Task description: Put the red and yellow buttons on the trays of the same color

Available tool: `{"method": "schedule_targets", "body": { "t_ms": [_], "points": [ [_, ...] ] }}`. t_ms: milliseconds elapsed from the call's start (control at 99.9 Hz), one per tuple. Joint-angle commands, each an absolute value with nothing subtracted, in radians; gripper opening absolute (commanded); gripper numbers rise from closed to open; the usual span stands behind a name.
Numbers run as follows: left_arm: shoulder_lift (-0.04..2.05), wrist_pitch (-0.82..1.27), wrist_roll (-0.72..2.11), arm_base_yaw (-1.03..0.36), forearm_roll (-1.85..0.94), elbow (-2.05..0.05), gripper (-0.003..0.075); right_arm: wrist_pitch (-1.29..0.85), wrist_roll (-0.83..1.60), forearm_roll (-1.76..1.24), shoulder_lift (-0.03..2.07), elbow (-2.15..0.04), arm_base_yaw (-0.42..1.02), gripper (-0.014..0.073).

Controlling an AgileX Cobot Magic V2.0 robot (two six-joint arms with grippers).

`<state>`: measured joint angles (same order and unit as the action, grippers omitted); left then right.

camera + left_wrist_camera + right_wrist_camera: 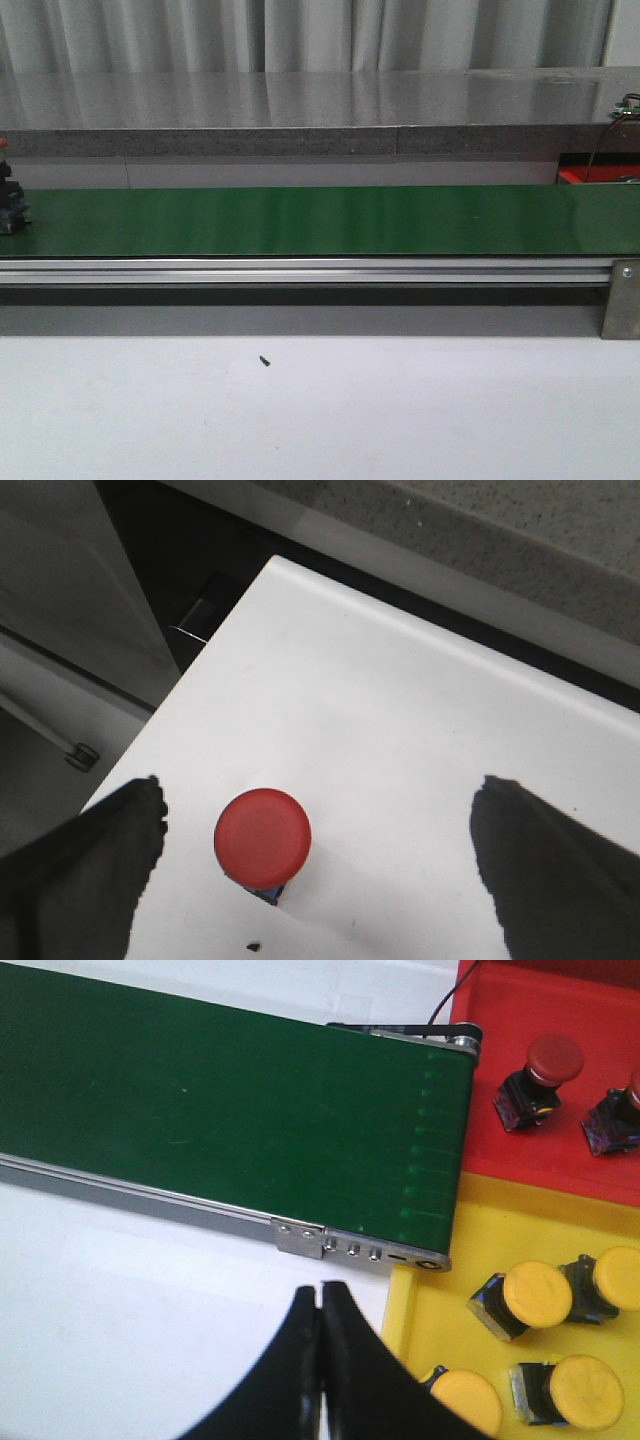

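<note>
left tool [318, 870] open, above red button [262, 837] upright on white desk [400, 730], lower centre of frame. right tool [320, 1305] closed, empty, beside green belt [220, 1110]; yellow tray [520, 1210] lower right, red tray [500, 1020] upper right.

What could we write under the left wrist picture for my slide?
Open left gripper hovering over a red button standing on the white table.

Ahead of me a green conveyor belt [320, 220] runs the full width, with an aluminium rail [300, 271] along its near edge. A dark object [12, 205] sits at the belt's left end. A small black speck [264, 360] lies on the white table [320, 420].
</note>
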<state>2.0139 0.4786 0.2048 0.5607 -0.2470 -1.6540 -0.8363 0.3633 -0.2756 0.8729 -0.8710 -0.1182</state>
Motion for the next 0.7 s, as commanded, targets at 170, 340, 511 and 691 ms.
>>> {"method": "schedule_targets", "body": {
  "t_ms": [170, 340, 511, 691],
  "points": [
    [2.055, 0.419, 0.199, 0.562, -0.23, -1.747, 0.0608, -0.789, 0.369, -0.286, 0.863, -0.896, -0.116, -0.0068],
    [2.096, 0.411, 0.199, 0.562, -0.212, -1.759, 0.0608, -0.789, 0.369, -0.286, 0.863, -0.896, -0.116, -0.0068],
    [2.133, 0.386, 0.199, 0.562, -0.212, -1.759, 0.0608, -0.789, 0.369, -0.286, 0.863, -0.896, -0.116, -0.0068],
    [2.165, 0.372, 0.199, 0.562, -0.212, -1.76, 0.0608, -0.789, 0.369, -0.286, 0.863, -0.896, -0.116, -0.0068]
  ]
}}
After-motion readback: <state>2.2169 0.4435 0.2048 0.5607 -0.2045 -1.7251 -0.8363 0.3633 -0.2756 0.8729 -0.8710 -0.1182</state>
